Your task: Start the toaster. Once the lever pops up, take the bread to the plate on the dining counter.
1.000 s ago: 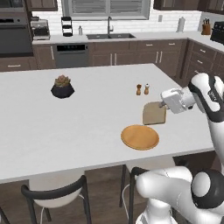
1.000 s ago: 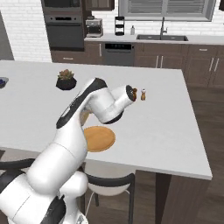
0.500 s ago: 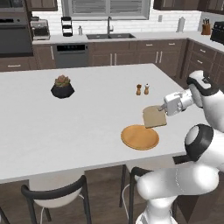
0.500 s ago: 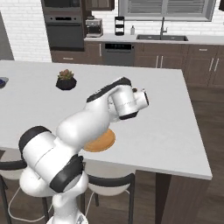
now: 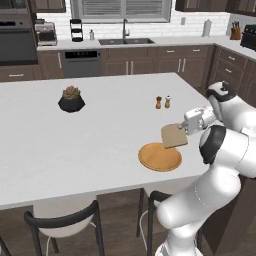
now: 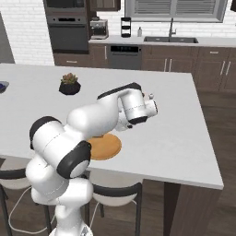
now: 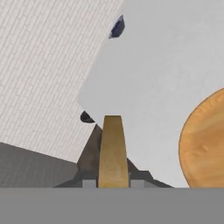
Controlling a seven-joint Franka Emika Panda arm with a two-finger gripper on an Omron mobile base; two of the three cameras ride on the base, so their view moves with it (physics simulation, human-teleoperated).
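Bread (image 5: 174,136) is pinched by its right edge in the claw (image 5: 185,129), right of frame centre. It hangs above the plate's (image 5: 160,156) upper right rim, on the white worktop (image 5: 100,125).

Bread (image 5: 174,136) in the tool (image 5: 183,129) — just above the plate's (image 5: 160,157) right rim, on the dining counter (image 5: 100,125) — plant pot (image 5: 71,99) far left.

A potted plant (image 5: 71,99) stands well apart from two small shakers (image 5: 163,102). Dark chairs (image 5: 65,220) sit at the near edge. A sink (image 5: 125,41) lies behind.
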